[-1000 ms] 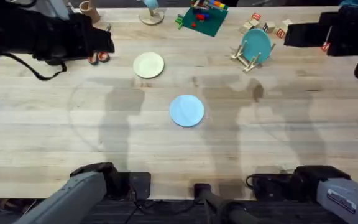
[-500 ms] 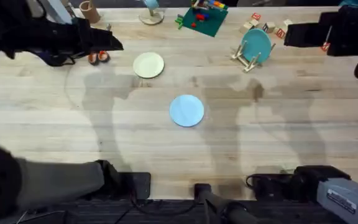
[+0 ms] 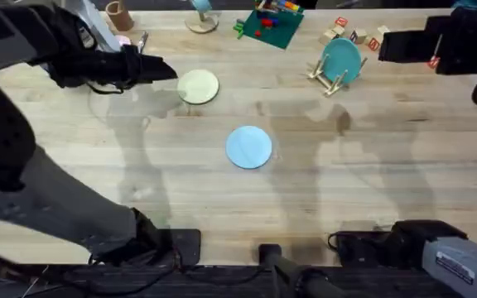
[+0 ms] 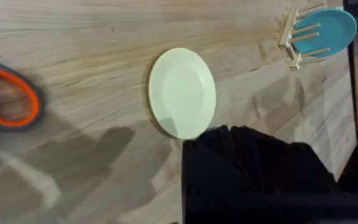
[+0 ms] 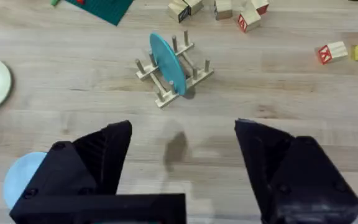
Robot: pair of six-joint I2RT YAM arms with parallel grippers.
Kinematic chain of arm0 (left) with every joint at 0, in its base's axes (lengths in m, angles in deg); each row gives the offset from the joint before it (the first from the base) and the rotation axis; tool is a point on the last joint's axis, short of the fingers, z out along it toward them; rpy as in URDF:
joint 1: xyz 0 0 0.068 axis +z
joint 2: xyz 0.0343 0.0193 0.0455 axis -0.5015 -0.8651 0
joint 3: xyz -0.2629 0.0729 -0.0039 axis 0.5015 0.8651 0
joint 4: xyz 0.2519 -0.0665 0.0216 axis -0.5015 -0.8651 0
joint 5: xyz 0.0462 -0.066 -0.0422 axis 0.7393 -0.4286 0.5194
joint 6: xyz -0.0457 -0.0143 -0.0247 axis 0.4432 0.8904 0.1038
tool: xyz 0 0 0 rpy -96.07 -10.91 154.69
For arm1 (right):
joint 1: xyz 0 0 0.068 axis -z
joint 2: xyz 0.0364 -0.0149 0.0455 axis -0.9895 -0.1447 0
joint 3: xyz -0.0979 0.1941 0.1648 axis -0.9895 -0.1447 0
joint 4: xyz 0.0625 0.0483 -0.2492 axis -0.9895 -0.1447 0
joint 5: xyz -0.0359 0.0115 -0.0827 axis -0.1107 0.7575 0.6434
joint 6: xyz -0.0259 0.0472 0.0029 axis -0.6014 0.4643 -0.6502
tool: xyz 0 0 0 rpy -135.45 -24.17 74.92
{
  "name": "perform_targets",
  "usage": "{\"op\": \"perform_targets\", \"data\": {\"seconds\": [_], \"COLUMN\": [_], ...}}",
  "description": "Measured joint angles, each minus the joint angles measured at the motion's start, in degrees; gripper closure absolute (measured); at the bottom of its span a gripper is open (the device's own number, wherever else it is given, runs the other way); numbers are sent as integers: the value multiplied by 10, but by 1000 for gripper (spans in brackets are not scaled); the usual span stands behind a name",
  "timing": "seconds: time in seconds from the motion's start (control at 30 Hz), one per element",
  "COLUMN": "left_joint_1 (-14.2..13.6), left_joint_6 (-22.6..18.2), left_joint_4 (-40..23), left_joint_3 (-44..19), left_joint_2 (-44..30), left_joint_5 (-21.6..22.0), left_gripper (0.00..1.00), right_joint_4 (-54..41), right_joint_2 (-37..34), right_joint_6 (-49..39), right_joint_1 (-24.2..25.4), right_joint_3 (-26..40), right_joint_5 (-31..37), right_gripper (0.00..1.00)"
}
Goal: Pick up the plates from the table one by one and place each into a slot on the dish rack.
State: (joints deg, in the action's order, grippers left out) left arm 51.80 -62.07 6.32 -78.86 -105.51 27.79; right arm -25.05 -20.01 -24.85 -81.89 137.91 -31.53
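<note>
Rack holds one teal plate; left gripper, closed, beside yellow plate for pickup; right gripper open.

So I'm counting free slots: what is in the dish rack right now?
A teal plate stands on edge between the pegs of the dish rack. Other slots on either side look empty. The plate covers part of the pegs behind it, so an exact count is uncertain.

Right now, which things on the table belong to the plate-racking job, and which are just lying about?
Job:
pale yellow plate
light blue plate
dish rack, a teal plate already slotted in it

Lying about:
scissors
green block board
wooden letter blocks
</note>
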Motion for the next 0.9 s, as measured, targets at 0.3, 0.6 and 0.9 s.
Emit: {"op": "perform_targets", "data": {"seconds": [0.3,0.6,0.9], "left_joint_1": [0,-22,-26], "left_joint_6": [0,-1,-1], "left_joint_4": [29,53,61], "left_joint_3": [0,0,0], "left_joint_2": [-62,-102,-109], "left_joint_5": [-27,-35,-37], "left_gripper": [960,961,961], "right_joint_4": [0,0,0], "right_joint_2": [0,0,0], "right_joint_6": [0,0,0], "right_joint_1": [0,0,0], "right_joint_3": [0,0,0], "right_joint_5": [0,0,0], "right_gripper": [6,5,5]}}
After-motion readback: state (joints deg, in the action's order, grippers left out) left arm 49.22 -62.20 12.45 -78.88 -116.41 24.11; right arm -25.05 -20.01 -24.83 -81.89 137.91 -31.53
